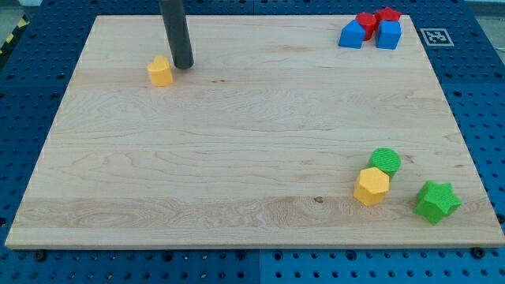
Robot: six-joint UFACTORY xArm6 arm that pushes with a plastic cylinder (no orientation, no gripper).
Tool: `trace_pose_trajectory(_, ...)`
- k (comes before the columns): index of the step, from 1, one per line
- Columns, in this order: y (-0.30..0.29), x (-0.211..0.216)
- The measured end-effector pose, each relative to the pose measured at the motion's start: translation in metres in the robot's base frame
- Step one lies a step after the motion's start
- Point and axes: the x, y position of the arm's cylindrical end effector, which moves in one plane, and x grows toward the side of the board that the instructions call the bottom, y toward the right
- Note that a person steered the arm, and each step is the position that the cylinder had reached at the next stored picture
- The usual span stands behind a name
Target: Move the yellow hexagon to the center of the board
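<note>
The yellow hexagon point(372, 186) lies on the wooden board point(252, 158) at the view's lower right, touching a green cylinder point(386, 161) just above it. My tip point(183, 65) is far from it, at the view's upper left, right beside a small yellow block point(160, 71) of unclear shape, which sits just to the tip's left. The dark rod comes down from the top edge of the view.
A green star point(437, 201) lies right of the yellow hexagon near the board's bottom right corner. At the top right corner, two blue blocks point(353, 35) point(388, 35) and two red blocks point(366, 21) point(387, 14) are clustered together.
</note>
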Motion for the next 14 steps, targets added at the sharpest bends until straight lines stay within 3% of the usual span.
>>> trace_pose_trajectory(3, -0.05, 0.009)
trace_pose_trajectory(5, -0.027, 0.0)
trace_pose_trajectory(7, 0.121, 0.021)
trace_pose_trajectory(10, 0.303, 0.14)
trace_pose_trajectory(12, 0.354, 0.219)
trace_pose_trajectory(14, 0.354, 0.22)
